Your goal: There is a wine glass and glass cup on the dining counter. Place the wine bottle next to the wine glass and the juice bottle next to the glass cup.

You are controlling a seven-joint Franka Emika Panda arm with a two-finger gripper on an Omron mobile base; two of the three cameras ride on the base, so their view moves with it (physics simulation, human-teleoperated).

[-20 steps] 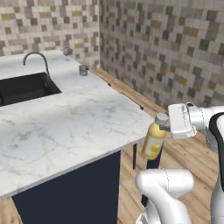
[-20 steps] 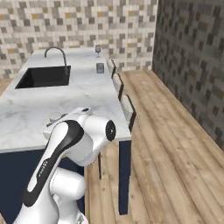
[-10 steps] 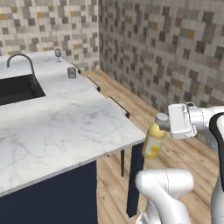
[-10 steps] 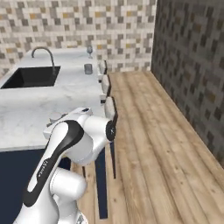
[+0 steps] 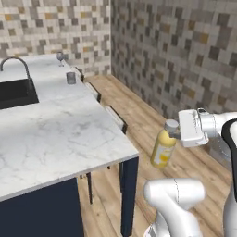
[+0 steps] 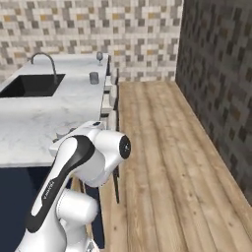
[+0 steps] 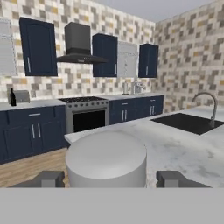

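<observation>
Base drove on; juice bottle [image 5: 163, 149] held; stools [image 5: 116, 121] flank dining counter [image 5: 55, 134].

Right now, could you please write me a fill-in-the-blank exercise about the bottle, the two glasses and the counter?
1. The gripper holds the juice bottle by its ____.
2. The juice bottle hangs over the wooden ____, beside the dining counter.
3. The glass cup stands nearer to the robot than the ____.
4. Set into the dining counter is a black ____.

Missing words: cap; floor; wine glass; sink
</observation>
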